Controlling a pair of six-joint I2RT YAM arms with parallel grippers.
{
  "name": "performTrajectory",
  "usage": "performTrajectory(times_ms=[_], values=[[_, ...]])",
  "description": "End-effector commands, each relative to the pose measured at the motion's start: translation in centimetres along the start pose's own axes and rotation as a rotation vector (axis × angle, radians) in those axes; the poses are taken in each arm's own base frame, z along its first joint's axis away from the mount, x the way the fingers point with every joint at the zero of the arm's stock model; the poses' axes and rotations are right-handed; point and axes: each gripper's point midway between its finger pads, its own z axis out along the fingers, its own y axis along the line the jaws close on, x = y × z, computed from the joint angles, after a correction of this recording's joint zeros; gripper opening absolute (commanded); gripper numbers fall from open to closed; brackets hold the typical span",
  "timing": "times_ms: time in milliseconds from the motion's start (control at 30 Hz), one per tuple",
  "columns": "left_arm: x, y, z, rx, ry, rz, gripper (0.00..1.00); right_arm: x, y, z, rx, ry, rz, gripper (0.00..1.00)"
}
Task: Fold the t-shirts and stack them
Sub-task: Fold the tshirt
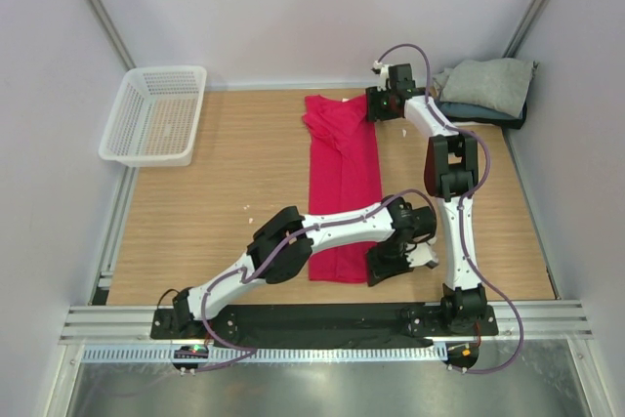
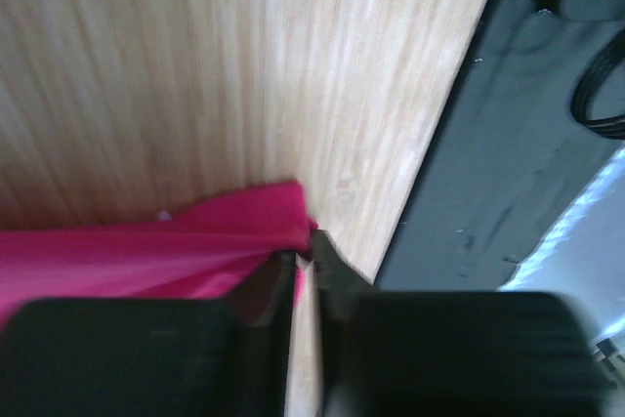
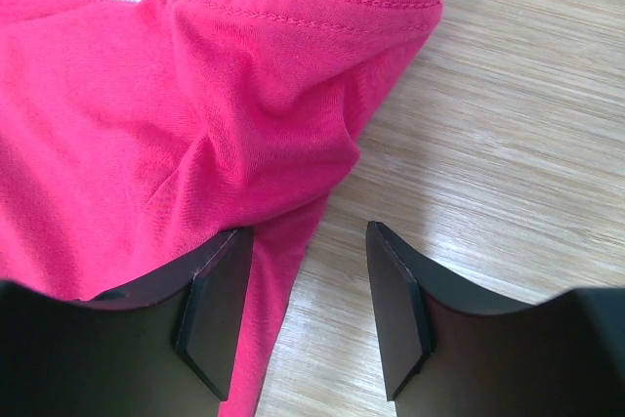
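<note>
You see the crimson-pink t-shirt (image 1: 342, 192), folded into a long strip, lying mid-desk (image 1: 244, 163) from the far edge toward the near edge. The left gripper (image 2: 305, 256) is closed on the strip's near right corner. The right gripper (image 3: 308, 236) stands about half open at the far right corner, holding nothing, with one finger (image 3: 210, 319) over cloth. In the far right corner a light grey t-shirt (image 1: 488, 80) lies on a dark blue-grey one (image 1: 483, 112). A basket (image 1: 146, 153) occupies the far left corner.

The long t-shirt (image 1: 344, 192) lies down the middle of the table (image 1: 225, 212), with the left gripper (image 2: 305, 259) at its near right corner and the right gripper (image 3: 305, 285) at its far end. The basket (image 1: 146, 154) sits in the far left corner, and the folded t-shirts (image 1: 488, 85) in the far right.
</note>
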Motion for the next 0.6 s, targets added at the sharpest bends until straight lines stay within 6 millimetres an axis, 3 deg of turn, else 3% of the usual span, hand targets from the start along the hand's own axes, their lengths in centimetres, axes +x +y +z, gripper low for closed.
performTrajectory(times_ms=[0,67,133,167,200,233,267,300,333,367,400,433,467,500,533,567], values=[[-1.2,1.2,1.3,-0.066,-0.021,0.048,0.18,-3.1,0.3,-2.5,0.009,-0.063,-0.013,0.56],[-1.1,1.1,0.4,-0.086,-0.024,0.074,0.31,-4.2,-0.1,-4.4,0.045,-0.084,-0.003,0.58],[-0.9,0.9,-2.1,-0.128,-0.063,0.093,0.38,-4.8,-0.9,-6.3,0.093,-0.09,0.008,0.6],[-1.1,0.8,-2.9,-0.145,-0.091,0.101,0.39,-7.0,-0.9,-9.3,0.109,-0.144,0.008,0.62],[-0.4,0.6,-3.6,-0.155,-0.093,0.102,0.42,-7.7,-1.4,-10.7,0.121,-0.168,0.027,0.63],[-0.5,-0.1,-5.7,-0.167,-0.138,0.113,0.43,-7.7,-1.5,-12.1,0.129,-0.172,0.035,0.63],[-0.3,-0.4,-6.8,-0.173,-0.158,0.115,0.44,-9.4,-1.5,-15.4,0.137,-0.223,0.038,0.63],[0.6,-0.6,-7.0,-0.171,-0.149,0.105,0.45,-9.8,-1.5,-17.2,0.144,-0.243,0.044,0.64],[0.8,-1.1,-9.3,-0.201,-0.197,0.106,0.47,-8.6,-2.0,-18.1,0.147,-0.22,0.061,0.64],[1.0,-0.9,-10.2,-0.221,-0.22,0.095,0.47,-9.9,-1.6,-21.8,0.145,-0.275,0.084,0.64],[2.0,-0.6,-10.3,-0.245,-0.211,0.078,0.51,-9.5,-1.6,-23.1,0.141,-0.273,0.103,0.64],[2.4,-0.1,-12.7,-0.318,-0.261,0.06,0.52,-7.3,-1.6,-23.6,0.13,-0.219,0.142,0.64],[2.6,0.8,-13.6,-0.352,-0.293,0.033,0.55,-6.6,-0.7,-24.7,0.089,-0.207,0.147,0.64],[3.2,1.1,-14.1,-0.378,-0.301,0.013,0.58,-6.4,0.3,-27.1,0.07,-0.223,0.146,0.64],[3.4,1.3,-14.9,-0.394,-0.318,0.015,0.59,-3.7,1.0,-27.3,0.049,-0.15,0.166,0.64],[3.8,2.0,-16.5,-0.467,-0.334,0.011,0.6,-2.5,2.3,-28.0,0.0,-0.121,0.199,0.64]])
